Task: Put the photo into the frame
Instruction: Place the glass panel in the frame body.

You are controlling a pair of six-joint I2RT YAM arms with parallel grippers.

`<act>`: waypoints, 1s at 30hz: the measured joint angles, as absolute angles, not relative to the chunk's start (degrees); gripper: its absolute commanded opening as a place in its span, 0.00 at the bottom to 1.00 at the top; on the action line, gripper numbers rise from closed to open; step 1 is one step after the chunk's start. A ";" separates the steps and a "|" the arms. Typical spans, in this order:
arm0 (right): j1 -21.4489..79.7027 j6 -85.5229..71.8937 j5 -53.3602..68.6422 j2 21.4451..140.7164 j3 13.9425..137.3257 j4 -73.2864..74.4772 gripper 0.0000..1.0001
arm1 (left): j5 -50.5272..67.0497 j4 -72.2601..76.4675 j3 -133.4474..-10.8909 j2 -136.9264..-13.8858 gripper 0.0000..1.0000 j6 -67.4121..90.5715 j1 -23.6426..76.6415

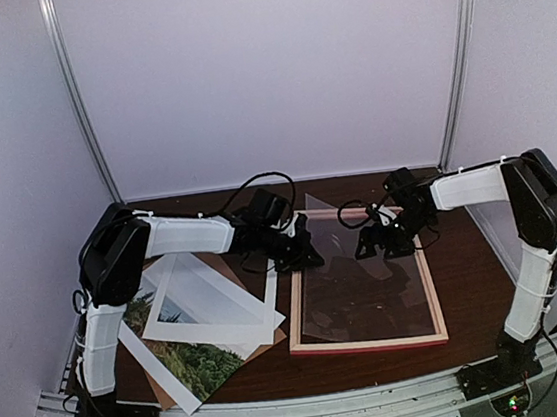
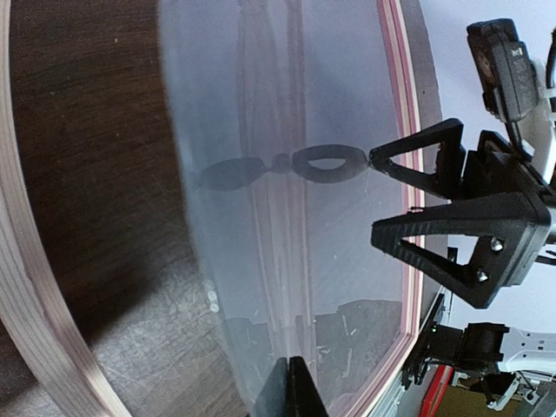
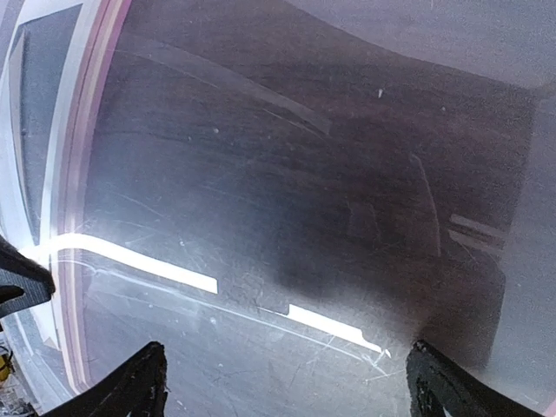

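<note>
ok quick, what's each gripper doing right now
left gripper: closed, pinching the edge of the clear pane
right gripper: open wide, gripping nothing

Your top camera sits high behind both arm bases and looks forward and down from well back. It takes in the whole surface (image 1: 468, 277), the frame (image 1: 369, 342) and both arms. Your left wrist camera rides low and close. It faces across the frame's clear pane (image 1: 363, 289) toward the right tool (image 2: 373, 197), with the left tool (image 2: 291, 382) at its bottom edge. Your right wrist camera is nearest of all and looks down onto the pane, its own fingertips (image 3: 139, 387) in the bottom corners. All three views share the pane and the frame's pink rail.
</note>
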State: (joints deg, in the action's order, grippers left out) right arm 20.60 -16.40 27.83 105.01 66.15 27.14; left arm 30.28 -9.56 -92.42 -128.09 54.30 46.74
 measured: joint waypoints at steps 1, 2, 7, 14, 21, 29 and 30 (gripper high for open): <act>20.62 -16.40 28.01 105.38 66.15 27.16 0.95 | 30.33 -9.58 -92.51 -128.09 0.04 54.30 46.78; 20.62 -16.43 28.23 105.71 66.15 27.09 0.95 | 30.35 -9.58 -92.55 -128.09 0.04 54.30 46.83; 20.62 -16.51 28.58 105.89 66.15 26.87 0.95 | 30.37 -10.17 -93.06 -128.09 0.09 54.28 46.87; 20.62 -16.71 28.58 105.89 66.11 26.61 0.95 | 30.55 -10.90 -93.45 -128.11 0.27 53.71 47.11; 20.62 -16.75 28.58 105.89 65.67 25.91 0.95 | 30.55 -11.35 -93.45 -128.11 0.42 53.17 47.31; 20.62 -16.84 28.58 105.89 65.34 25.34 0.95 | 28.29 -12.69 -92.71 -127.90 0.53 51.51 47.31; 20.62 -16.86 28.58 105.89 65.28 25.26 0.95 | 27.94 -12.99 -92.44 -127.81 0.54 51.27 47.33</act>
